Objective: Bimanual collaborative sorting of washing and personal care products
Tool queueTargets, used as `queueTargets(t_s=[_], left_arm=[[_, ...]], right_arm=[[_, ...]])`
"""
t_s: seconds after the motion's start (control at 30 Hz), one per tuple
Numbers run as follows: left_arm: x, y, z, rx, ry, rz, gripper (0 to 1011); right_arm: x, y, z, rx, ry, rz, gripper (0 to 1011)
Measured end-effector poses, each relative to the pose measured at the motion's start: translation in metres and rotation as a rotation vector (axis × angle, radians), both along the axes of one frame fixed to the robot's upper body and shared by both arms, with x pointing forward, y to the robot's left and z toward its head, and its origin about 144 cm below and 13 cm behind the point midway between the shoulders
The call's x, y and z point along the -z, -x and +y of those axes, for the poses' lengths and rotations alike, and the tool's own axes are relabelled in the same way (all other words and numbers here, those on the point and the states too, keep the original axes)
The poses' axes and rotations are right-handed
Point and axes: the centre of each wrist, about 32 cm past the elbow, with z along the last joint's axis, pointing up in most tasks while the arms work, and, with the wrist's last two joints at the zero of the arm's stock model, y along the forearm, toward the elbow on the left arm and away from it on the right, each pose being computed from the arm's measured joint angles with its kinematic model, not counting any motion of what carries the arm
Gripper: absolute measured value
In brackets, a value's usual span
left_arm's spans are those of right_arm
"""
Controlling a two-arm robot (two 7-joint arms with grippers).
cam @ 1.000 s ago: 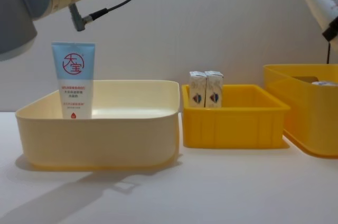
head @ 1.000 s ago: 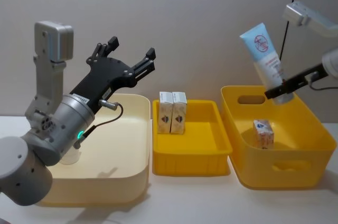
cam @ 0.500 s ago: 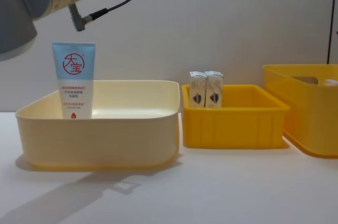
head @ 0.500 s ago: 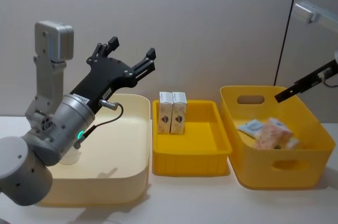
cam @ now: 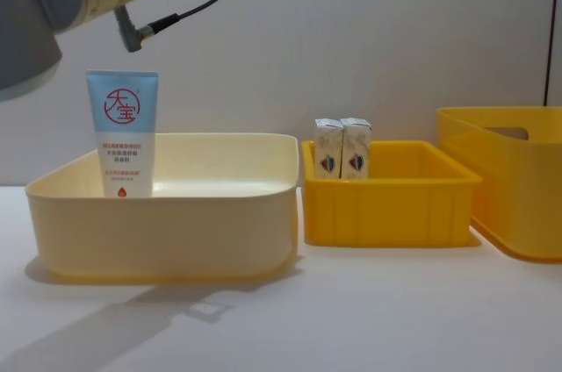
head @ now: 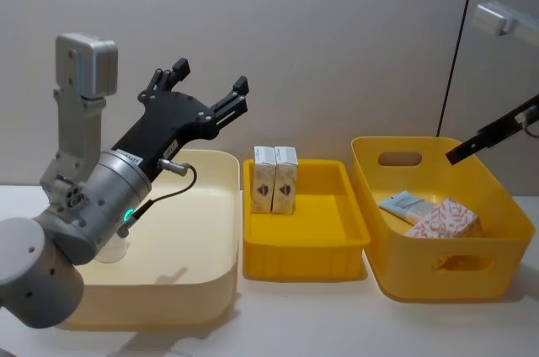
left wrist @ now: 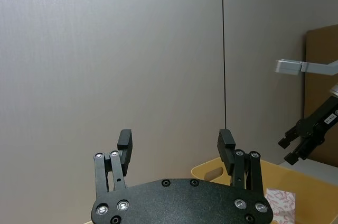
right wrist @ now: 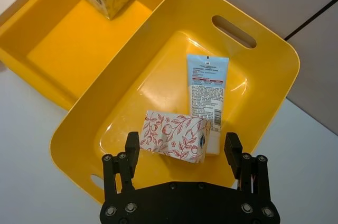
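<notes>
- right claw (right wrist: 182, 152) hangs wide and holding nothing above the yellow handled bin (head: 497, 277); a white squeeze tube (right wrist: 206, 97) lies flat on the bin floor with a carton with a red leaf print (right wrist: 174, 137) lying across its lower end.
- left claw (head: 206, 92) is spread wide, raised over the cream bin (head: 202, 290), holding nothing.
- a second squeeze tube (cam: 122, 133) stands upright at the cream bin's far left; two small cartons (head: 275, 178) stand side by side at the back of the shallow yellow tray (head: 337, 260).
- risk: coming down for the flat tube, the right claw may catch the carton too, since they touch.
- risk: the upright tube looks top-heavy; a glancing touch from the left claw could topple it.
- which bin suits which product seems unclear, so a mis-sort is possible.
</notes>
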Motion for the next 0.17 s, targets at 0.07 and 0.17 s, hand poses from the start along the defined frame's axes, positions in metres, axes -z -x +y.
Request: queueTargets(t_s=[0.07,0.17], left_arm=[[0.0,0.0,0.0,0.0,0.0,0.0,1003],[0.0,0.0,0.0,0.0,0.0,0.0,1003]], right_arm=[[-0.0005,0.0002,-0.0006,0.001,0.0,0.002,1001],[-0.0009,0.0004,-0.0012,0.002,0.0,0.005,1001]])
